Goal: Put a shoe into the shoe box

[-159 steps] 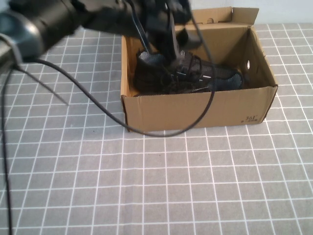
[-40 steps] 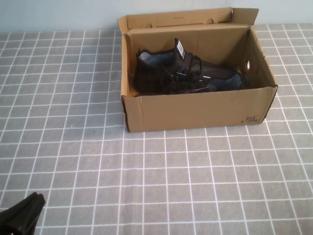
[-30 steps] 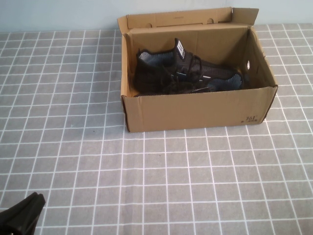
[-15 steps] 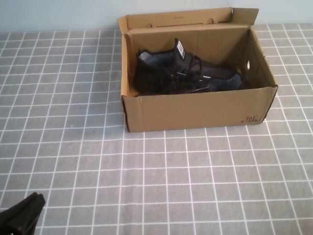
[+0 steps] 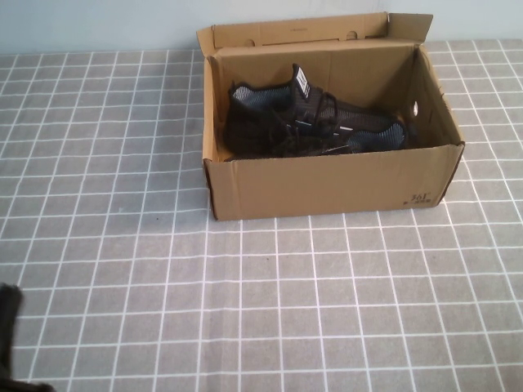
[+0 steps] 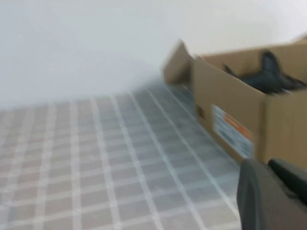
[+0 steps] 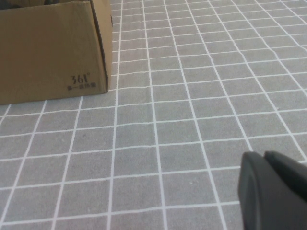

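Hovering low near the desk's (image 5: 122, 269) front-left edge, well apart from the box, the left end effector (image 6: 271, 196) reads pressed together, empty. Right end effector (image 7: 273, 191) sits low over bare grid beside the box's printed corner, likewise closed on nothing. Black knit mesh sneaker (image 5: 315, 122) lies inside the brown corrugated cardboard shoe box (image 5: 327, 184), toe toward the holed side wall, white tongue tag up. Judgement: light, soft upper; heel collar offers the firmest hold.
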